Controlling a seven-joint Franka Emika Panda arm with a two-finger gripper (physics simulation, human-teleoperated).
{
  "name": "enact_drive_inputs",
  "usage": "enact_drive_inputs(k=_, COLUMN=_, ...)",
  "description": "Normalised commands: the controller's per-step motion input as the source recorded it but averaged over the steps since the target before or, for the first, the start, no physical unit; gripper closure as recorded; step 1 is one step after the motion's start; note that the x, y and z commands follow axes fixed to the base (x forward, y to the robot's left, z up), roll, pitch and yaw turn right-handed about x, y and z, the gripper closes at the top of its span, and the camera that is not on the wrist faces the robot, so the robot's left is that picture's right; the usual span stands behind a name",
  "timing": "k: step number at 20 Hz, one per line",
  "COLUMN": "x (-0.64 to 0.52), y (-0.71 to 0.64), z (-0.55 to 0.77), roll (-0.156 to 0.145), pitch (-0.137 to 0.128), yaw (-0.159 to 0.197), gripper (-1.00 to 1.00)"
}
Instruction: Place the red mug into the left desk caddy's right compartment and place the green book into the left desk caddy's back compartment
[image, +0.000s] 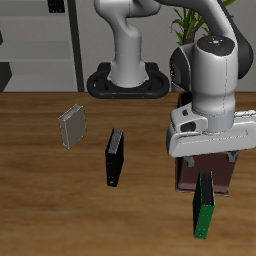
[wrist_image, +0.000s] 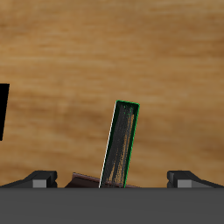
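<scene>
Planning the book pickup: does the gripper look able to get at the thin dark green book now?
Probably yes: the thin dark green book stands upright before the maroon caddy, with the gripper above the caddy and nothing between.

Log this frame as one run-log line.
gripper: above caddy, state unclear | green book: upright on table in front of caddy, not in back compartment | red mug: not visible

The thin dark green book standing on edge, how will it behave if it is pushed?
The thin dark green book stands on a narrow edge and leans in the wrist view, so it probably tips easily. It looks flat and stiff, so it likely falls without bending.
</scene>
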Motion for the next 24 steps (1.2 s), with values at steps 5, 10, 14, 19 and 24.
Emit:
enact_drive_inputs(k=5, x=0.28, y=-0.03, z=-0.21, roll=-0.037, pitch=0.037, yaw=-0.007, gripper=-1.00)
enact_drive_inputs(k=10, x=0.10, y=0.09, z=-0.37, roll=0.006, pitch=0.043, yaw=-0.002, gripper=-1.00)
enact_drive_inputs(k=14, x=0.11, y=0.03, z=-0.32, roll=-0.020, pitch=0.034, yaw=-0.033, gripper=-1.00)
enact_drive_inputs(k=19, x=0.01, y=-0.02, z=-0.25, roll=0.001, pitch=0.030, yaw=-0.019, gripper=-1.00)
enact_drive_inputs(k=24, x=-0.01, y=-0.08, z=-0.20, roll=0.006, pitch=0.023, yaw=-0.013, gripper=1.00)
